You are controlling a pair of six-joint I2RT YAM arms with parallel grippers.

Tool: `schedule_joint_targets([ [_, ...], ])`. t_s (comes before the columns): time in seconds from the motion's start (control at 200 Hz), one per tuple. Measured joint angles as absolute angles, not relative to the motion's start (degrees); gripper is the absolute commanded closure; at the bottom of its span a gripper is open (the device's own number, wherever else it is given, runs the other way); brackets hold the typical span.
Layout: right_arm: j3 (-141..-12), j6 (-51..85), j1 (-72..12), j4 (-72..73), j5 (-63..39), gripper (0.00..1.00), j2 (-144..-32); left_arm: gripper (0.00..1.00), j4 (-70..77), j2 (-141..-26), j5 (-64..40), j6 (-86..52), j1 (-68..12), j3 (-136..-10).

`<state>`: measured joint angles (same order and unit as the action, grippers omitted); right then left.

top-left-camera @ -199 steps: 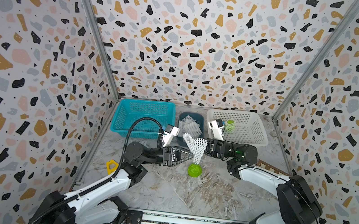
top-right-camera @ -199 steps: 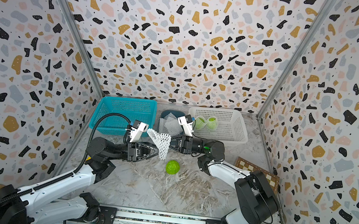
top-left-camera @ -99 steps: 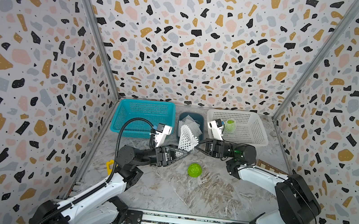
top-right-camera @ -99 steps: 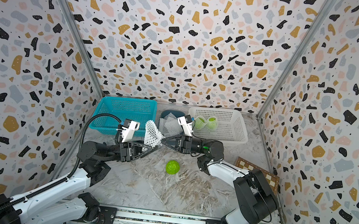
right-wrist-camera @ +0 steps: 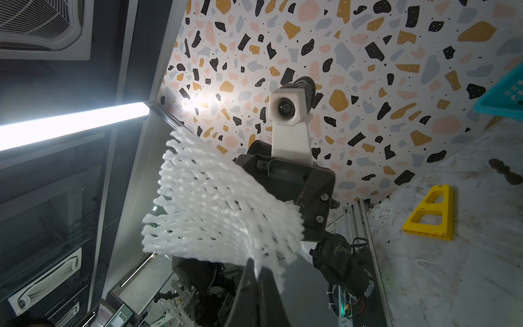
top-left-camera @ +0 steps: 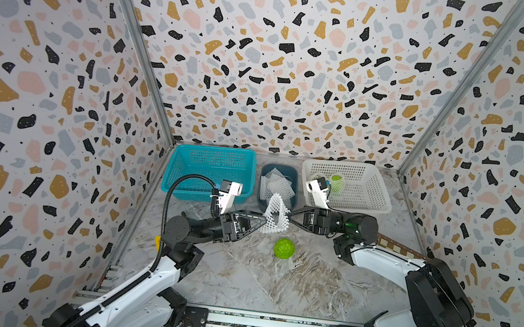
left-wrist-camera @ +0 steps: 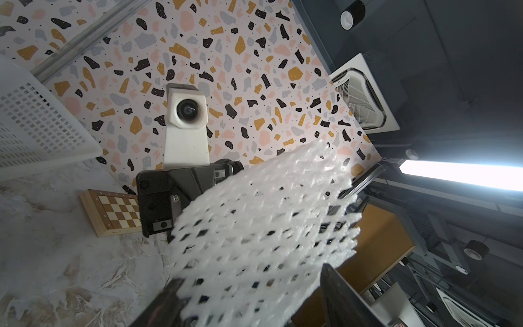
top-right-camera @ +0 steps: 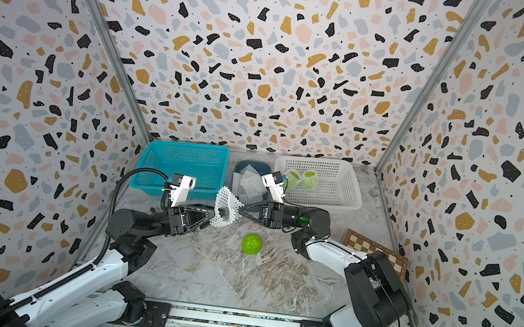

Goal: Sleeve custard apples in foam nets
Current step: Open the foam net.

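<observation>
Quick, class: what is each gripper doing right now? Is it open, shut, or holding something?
Left gripper: open, fingers apart at the edge of the foam net; whether it grips cannot be told.
Right gripper: shut, pinching the same foam net.

- Both top views are lit brightly and evenly from overhead; only faint, soft shadows are cast on the bench (top-left-camera: 272,286) under the arms.
- In the wrist views a ceiling light strip (left-wrist-camera: 461,175) is blown out to white glare, and the room around it is left dim.
- Wide-angle stretching is seen toward the wrist views' edges.
- The close foam net (left-wrist-camera: 254,226) is rendered soft, and the fingers (left-wrist-camera: 339,300) are out of focus.
</observation>
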<state>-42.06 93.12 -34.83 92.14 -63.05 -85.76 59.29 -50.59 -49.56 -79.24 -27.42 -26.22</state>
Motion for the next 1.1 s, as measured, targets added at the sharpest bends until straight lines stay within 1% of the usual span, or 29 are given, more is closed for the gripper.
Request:
schedule_joint_targets([
  [0.065,-42.1,93.1,-34.8,92.1,-63.3,0.99,-85.7,0.45,60.3,-51.0,-49.1,-79.8,-27.4,-25.9],
  [0.135,-42.1,93.1,-34.8,92.1,-63.5,0.98,-85.6,0.51,61.5,-51.4,-48.8,-80.8,-27.1,-25.3],
  [0.19,-42.1,93.1,-34.8,92.2,-63.6,0.99,-85.5,0.62,62.3,-51.5,-48.6,-81.4,-27.0,-25.0],
  [0.29,-42.0,93.1,-34.8,92.2,-63.7,0.99,-85.4,0.71,63.3,-51.7,-48.4,-82.3,-26.7,-24.8],
  [0.36,-41.9,93.1,-34.7,92.2,-63.8,0.99,-85.4,0.79,63.6,-51.7,-48.4,-82.7,-26.4,-24.7],
  [0.41,-41.6,93.1,-34.6,92.1,-63.9,0.99,-85.4,0.82,63.8,-51.8,-48.4,-83.1,-26.3,-24.7],
  [0.476,-41.4,93.1,-34.4,92.1,-63.9,0.99,-85.4,0.94,64.0,-51.8,-48.4,-83.4,-26.3,-24.7],
  [0.526,-41.3,93.1,-34.2,92.2,-63.9,0.99,-85.4,1.0,64.0,-51.9,-48.5,-83.2,-26.3,-24.7],
  [0.916,-36.2,93.7,-29.9,92.2,-63.9,0.99,-85.4,1.0,56.2,-52.9,-47.5,-79.0,-26.3,-24.7],
  [0.966,-35.2,93.7,-29.5,92.2,-63.9,0.99,-85.4,0.97,55.1,-53.5,-47.1,-78.5,-26.3,-24.7],
  [1.011,-34.2,93.7,-29.1,92.1,-63.9,0.99,-85.4,0.99,54.2,-54.4,-46.7,-78.1,-26.3,-24.7],
  [1.101,-32.6,93.6,-28.3,92.1,-64.0,0.99,-85.4,1.0,53.2,-56.6,-45.9,-77.7,-26.3,-24.7],
])
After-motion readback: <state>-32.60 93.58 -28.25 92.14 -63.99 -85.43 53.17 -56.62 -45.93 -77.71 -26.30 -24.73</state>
